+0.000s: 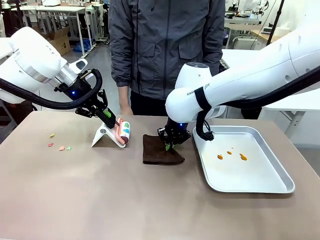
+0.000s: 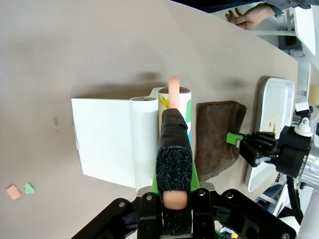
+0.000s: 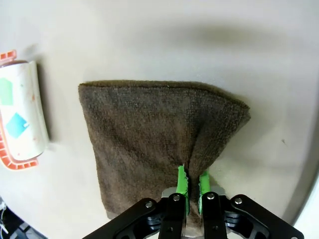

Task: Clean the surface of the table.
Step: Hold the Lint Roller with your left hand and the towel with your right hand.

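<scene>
table [image 1: 75, 200] | left tool [image 1: 112, 120] pinching lint roller [image 1: 124, 133] handle | right tool [image 1: 169, 146] pinching brown cloth [image 1: 156, 152] beside tray [image 1: 280, 172]

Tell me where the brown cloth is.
Front view, centre: the brown cloth lies on the table between the lint roller and the metal tray, pinched by the right tool.

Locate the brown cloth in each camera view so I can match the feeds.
Front view: brown cloth at centre, between the lint roller and the metal tray.
Left wrist view: cloth right of centre, beside the roller.
Right wrist view: cloth in the middle, pinched by the right fingers; roller at left edge.
Shared landmark: the lint roller, next to the cloth.
</scene>
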`<state>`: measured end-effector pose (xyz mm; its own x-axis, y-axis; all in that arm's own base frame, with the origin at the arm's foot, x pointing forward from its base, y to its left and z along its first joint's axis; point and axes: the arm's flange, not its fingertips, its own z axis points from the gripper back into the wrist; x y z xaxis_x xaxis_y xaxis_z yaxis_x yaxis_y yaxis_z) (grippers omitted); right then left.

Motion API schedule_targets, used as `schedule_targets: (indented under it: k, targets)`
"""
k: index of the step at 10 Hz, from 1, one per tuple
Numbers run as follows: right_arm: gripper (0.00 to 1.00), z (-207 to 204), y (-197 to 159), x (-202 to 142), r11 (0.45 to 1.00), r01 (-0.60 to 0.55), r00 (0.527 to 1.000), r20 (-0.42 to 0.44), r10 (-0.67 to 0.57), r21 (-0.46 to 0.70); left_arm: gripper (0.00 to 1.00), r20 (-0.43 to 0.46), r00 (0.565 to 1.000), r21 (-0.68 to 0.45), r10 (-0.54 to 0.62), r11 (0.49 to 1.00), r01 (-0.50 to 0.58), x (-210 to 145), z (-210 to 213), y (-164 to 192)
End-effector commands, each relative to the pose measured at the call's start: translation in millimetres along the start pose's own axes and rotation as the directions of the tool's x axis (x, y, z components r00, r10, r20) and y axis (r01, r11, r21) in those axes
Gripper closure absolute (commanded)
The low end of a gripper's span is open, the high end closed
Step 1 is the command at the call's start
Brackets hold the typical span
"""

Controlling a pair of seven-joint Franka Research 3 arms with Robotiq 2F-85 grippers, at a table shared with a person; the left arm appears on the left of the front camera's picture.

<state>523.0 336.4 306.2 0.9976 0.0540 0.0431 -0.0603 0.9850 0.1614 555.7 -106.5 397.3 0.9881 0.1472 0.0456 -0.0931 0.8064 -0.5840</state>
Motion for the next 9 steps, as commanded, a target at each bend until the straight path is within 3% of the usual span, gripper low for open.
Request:
schedule_targets:
  k: [1, 4, 5, 6, 7, 9]
  targets:
    - [1.0, -3.3, -3.5, -1.8, 0.999, 0.011, 1.0, -0.007, -0.011, 0.046, 1.0, 0.016, 1.0, -0.004, -0.015, 1.0, 0.015, -1.4, 2.0, 1.4]
    - [1.0, 6.5, -18.3, -3.1, 0.989, 0.04, 0.999, -0.004, -0.04, 0.14, 1.0, 0.026, 1.0, -0.066, -0.013, 0.998, 0.015, -6.7, 8.8, -1.6]
    - [1.0, 22.6, -38.2, -4.3, 0.951, 0.063, 0.998, -0.012, -0.062, 0.302, 1.0, 0.031, 0.999, -0.119, 0.008, 0.993, -0.004, -12.9, 15.6, -4.3]
    - [1.0, 41.7, -60.1, -10.1, 0.857, 0.058, 0.998, -0.019, -0.056, 0.513, 1.0, 0.026, 1.0, -0.187, -0.004, 0.982, 0.008, -20.7, 25.0, -6.4]
    - [1.0, 58.0, -79.1, -19.2, 0.728, 0.033, 0.999, -0.017, -0.028, 0.685, 1.0, 0.031, 0.999, -0.252, -0.018, 0.967, 0.025, -27.9, 34.2, -7.2]
    - [1.0, 85.4, -115.5, -42.9, 0.51, 0.0, 0.997, -0.04, 0.068, 0.86, 1.0, -0.018, 0.999, -0.387, -0.03, 0.922, 0.021, -41.5, 57.6, -5.8]
